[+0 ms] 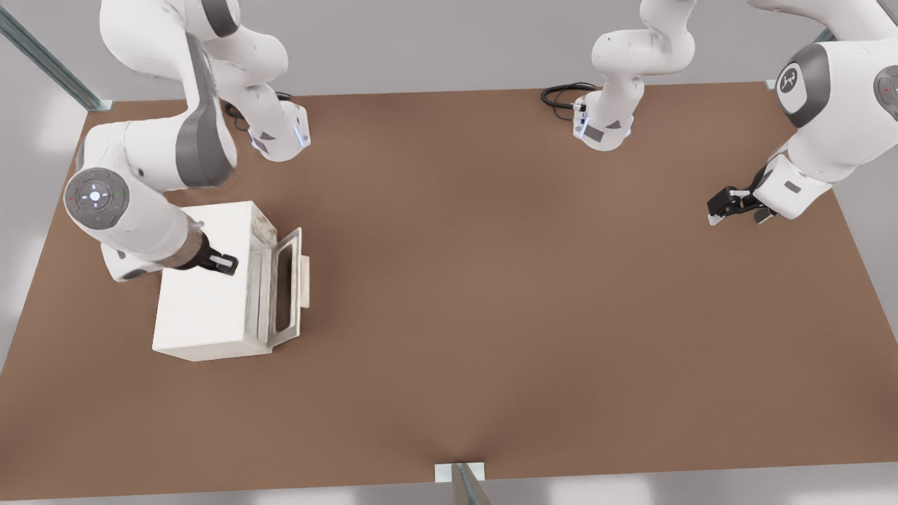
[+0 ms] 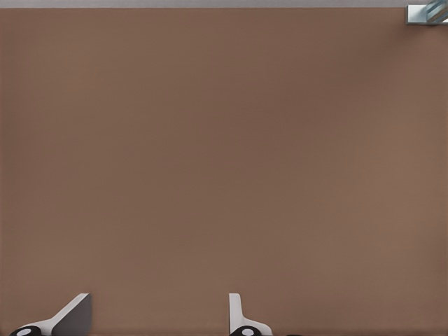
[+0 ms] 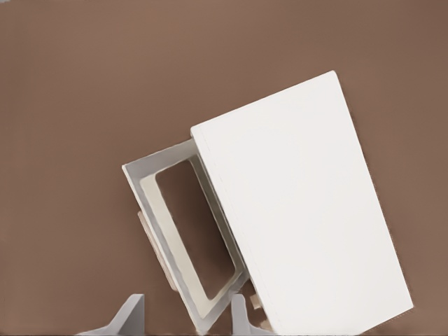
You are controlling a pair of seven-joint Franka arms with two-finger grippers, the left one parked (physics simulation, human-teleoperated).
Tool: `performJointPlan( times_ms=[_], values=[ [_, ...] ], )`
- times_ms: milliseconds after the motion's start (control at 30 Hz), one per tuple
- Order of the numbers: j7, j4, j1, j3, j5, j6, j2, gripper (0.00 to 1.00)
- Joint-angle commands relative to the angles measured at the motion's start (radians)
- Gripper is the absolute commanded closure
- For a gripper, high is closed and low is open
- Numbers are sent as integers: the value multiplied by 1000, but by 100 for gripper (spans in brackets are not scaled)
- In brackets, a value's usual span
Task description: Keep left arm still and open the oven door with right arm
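Note:
The cream box oven (image 1: 203,301) stands on the brown table at the front view's left. Its oven door (image 1: 284,287) hangs ajar, tilted outward from the box, with the pale bar handle (image 1: 306,280) on its outer face. The right arm (image 1: 133,210) reaches over the oven, and its black gripper (image 1: 224,263) hovers above the plain top, close to the door edge. In the right wrist view the oven top (image 3: 301,210), the door frame (image 3: 159,158) and the handle (image 3: 157,252) show from above. The gripper (image 3: 185,322) is open with nothing between its fingertips (image 3: 133,315).
The parked arm (image 1: 814,161) hangs at the front view's right with its gripper (image 1: 736,207) above the table. Both arm bases (image 1: 280,137) and a black cable (image 1: 561,95) sit along the back edge. A metal bracket (image 1: 459,473) marks the near edge.

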Motion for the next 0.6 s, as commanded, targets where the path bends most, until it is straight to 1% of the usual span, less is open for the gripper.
performJointPlan(
  times_ms=[0,133,333,367,567],
  values=[
    [-424,3,-5,-7,112,-18,-26,0],
    [-424,4,-6,-7,97,-19,-43,0],
    [-422,29,-22,-14,94,-12,-17,0],
    [-422,30,-22,-13,53,-13,-17,0],
    [-421,30,-20,-11,46,-18,-18,0]
  ],
)
